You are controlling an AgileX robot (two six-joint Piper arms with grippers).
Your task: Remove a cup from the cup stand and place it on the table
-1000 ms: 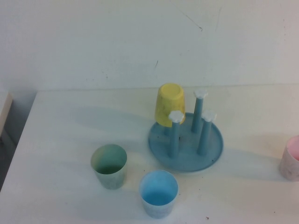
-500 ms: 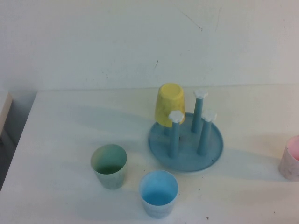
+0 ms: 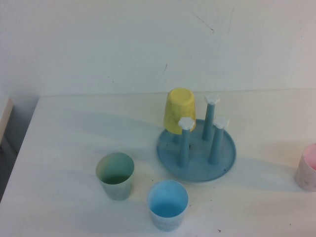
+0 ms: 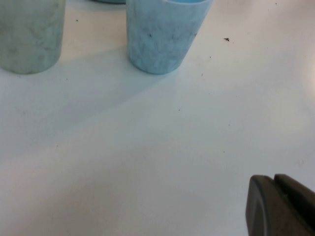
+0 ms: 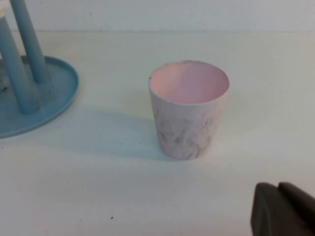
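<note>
The light blue cup (image 3: 168, 205) stands upright on the white table (image 3: 64, 133), in front of the blue cup stand (image 3: 196, 157). The stand has three bare pegs with white knobs, and a yellow cup (image 3: 179, 109) sits upside down on its back left peg. Neither gripper shows in the high view. In the left wrist view my left gripper (image 4: 273, 178) is shut and empty, low over the table, with the light blue cup (image 4: 160, 34) ahead of it. In the right wrist view my right gripper (image 5: 277, 186) is shut and empty, near a pink cup (image 5: 188, 108).
A pale green cup (image 3: 115, 175) stands upright left of the light blue cup and also shows in the left wrist view (image 4: 29, 34). The pink cup (image 3: 307, 168) stands at the high view's right edge. The stand's rim (image 5: 59, 98) lies beside it.
</note>
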